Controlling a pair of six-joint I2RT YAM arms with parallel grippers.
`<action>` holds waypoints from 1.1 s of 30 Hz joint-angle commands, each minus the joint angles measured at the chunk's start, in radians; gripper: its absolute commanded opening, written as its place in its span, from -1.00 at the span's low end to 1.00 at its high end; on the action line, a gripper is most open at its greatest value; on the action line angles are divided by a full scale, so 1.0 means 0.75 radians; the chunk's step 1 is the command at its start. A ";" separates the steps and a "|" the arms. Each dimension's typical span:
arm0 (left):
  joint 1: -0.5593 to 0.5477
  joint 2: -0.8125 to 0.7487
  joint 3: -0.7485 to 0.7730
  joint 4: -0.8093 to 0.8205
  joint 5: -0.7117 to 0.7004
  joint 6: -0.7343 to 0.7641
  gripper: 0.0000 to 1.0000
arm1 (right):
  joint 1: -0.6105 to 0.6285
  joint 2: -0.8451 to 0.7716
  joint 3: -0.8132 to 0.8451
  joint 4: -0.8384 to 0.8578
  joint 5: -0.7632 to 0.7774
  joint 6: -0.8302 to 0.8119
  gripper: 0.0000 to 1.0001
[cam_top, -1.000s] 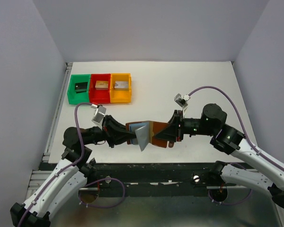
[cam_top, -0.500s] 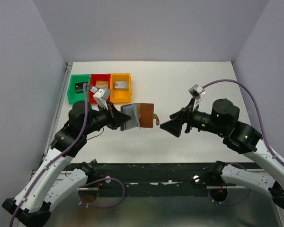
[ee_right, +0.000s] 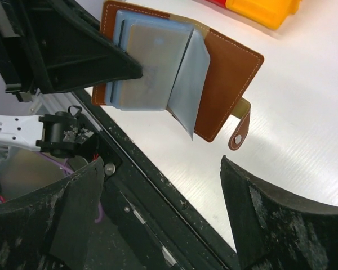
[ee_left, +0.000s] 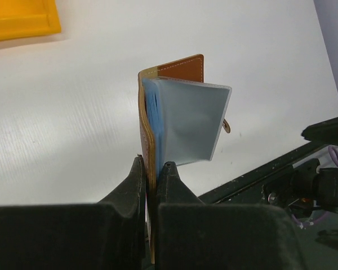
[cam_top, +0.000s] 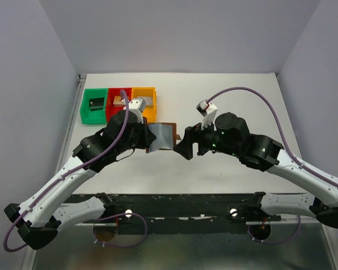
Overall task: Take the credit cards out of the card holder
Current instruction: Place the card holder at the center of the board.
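The card holder (cam_top: 163,135), a brown leather wallet, hangs open above the table, and my left gripper (cam_top: 149,138) is shut on its left cover. In the left wrist view the fingers (ee_left: 136,179) pinch the cover's edge, and pale blue-grey pockets (ee_left: 190,121) fan out to the right. The right wrist view shows a whitish credit card (ee_right: 153,63) inside the clear pockets, the brown cover (ee_right: 230,73) and the snap tab (ee_right: 239,133). My right gripper (cam_top: 183,147) stands open just right of the holder, touching nothing; its jaws stay wide apart (ee_right: 160,163).
Green (cam_top: 94,106), red (cam_top: 117,100) and orange (cam_top: 147,101) bins stand in a row at the back left, small blocks inside. The orange bin (ee_left: 22,19) lies close behind the left gripper. The table's dark front rail (ee_right: 158,185) runs below the holder.
My left gripper has lowered the card holder a little and carried it back. My right gripper let go of it, opened wide, pulled away, then came back toward it.
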 commanded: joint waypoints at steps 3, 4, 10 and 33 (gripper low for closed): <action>-0.025 -0.073 -0.050 0.175 0.132 -0.007 -1.00 | 0.025 -0.003 -0.024 0.083 0.077 -0.021 0.82; -0.025 -0.094 -0.074 0.220 0.167 0.007 -1.00 | 0.025 -0.011 -0.032 0.085 0.079 -0.029 0.83; -0.025 -0.165 -0.136 0.339 0.388 0.030 -1.00 | 0.021 -0.023 -0.063 0.061 0.144 -0.033 0.92; -0.023 -0.312 -0.252 0.538 0.626 0.050 -1.00 | -0.137 -0.181 -0.275 0.296 -0.271 0.075 0.63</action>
